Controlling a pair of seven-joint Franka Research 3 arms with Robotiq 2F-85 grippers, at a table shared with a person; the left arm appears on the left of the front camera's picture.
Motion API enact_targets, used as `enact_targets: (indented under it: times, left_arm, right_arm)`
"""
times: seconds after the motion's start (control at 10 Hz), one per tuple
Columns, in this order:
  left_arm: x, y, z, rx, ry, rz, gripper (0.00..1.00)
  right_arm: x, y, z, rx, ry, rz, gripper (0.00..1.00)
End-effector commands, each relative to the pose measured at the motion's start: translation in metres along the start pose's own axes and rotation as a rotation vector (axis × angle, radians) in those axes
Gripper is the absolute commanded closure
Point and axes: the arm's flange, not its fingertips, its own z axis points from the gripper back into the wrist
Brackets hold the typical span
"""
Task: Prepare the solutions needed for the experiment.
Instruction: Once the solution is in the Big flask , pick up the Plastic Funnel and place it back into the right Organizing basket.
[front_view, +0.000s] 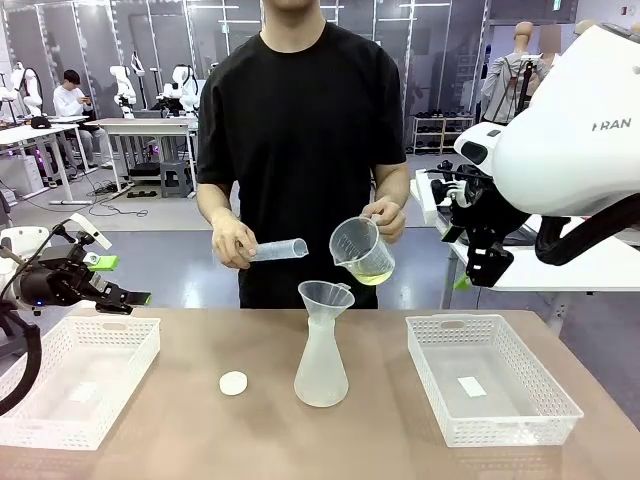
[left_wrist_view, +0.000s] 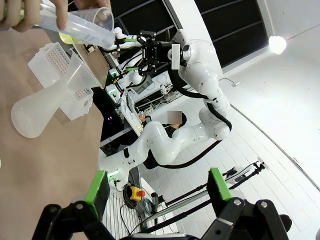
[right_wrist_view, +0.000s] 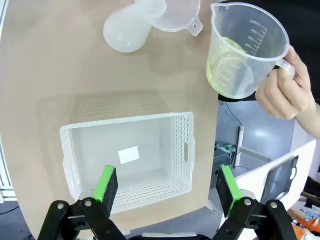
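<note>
Both grippers stand wide with nothing between their pads. The left gripper (left_wrist_view: 157, 187) hangs near the left basket (front_view: 100, 322), and the right gripper (right_wrist_view: 167, 184) looks down over the right basket (right_wrist_view: 185, 150), which holds only a small white slip.

Mid-table between the baskets, the frosted flask (front_view: 321, 365) stands upright with a funnel (front_view: 325, 296) seated in its neck. A white cap (front_view: 233, 382) lies just beside it on the table (front_view: 400, 440).

Beyond, the person's hand (front_view: 388, 215) tilts a clear jug (front_view: 362, 250) just above the funnel. The solutions (front_view: 372, 276), a shallow pale yellow pool, sit at the jug's lower edge. The other hand (front_view: 232, 240) holds a measuring tube (front_view: 278, 249).

The pour into the flask looks like the step in hand. It calls for the spout over the funnel's mouth and a slow tip.

Both arms have open room to the sides; the middle belongs to the person.
</note>
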Motion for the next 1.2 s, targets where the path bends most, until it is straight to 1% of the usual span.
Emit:
enact_targets:
  times: [0.0, 0.3, 0.4, 0.5, 0.6, 0.8, 0.9, 1.0, 1.1]
  left_arm:
    - [0.001, -0.001, -0.001, -0.002, -0.001, -0.004, 0.00]
    - [0.001, -0.001, -0.001, -0.002, -0.001, -0.004, 0.00]
    - [0.001, -0.001, -0.001, -0.002, -0.001, -0.004, 0.00]
    - [0.001, -0.001, -0.001, -0.002, -0.001, -0.004, 0.00]
    - [0.001, -0.001, -0.001, -0.002, -0.001, -0.004, 0.00]
    - [0.001, -0.001, -0.001, -0.002, -0.001, -0.004, 0.00]
    - [0.001, -0.001, -0.001, -0.002, -0.001, -0.004, 0.00]
    - [0.001, -0.001, -0.001, -0.002, -0.001, -0.004, 0.00]
    - [0.001, -0.001, -0.001, -0.002, -0.001, -0.004, 0.00]
  right_arm:
    - [0.007, -0.003, -0.006, -0.005, -0.005, 0.027, 0.00]
    - [0.005, 0.000, -0.003, 0.002, -0.003, 0.011, 0.00]
    - [0.004, -0.006, -0.019, 0.042, -0.039, -0.159, 0.00]
    - [-0.007, -0.008, -0.035, 0.099, -0.098, -0.318, 0.00]
    - [-0.017, -0.009, -0.046, 0.128, -0.127, -0.429, 0.00]
    - [-0.037, -0.010, -0.065, 0.220, -0.118, -0.623, 0.00]
    - [-0.050, -0.011, -0.076, 0.323, -0.215, -0.777, 0.00]
    - [-0.065, -0.014, -0.086, 0.439, -0.323, -0.899, 0.00]
    - [-0.081, -0.017, -0.096, 0.597, -0.408, -0.990, 0.00]
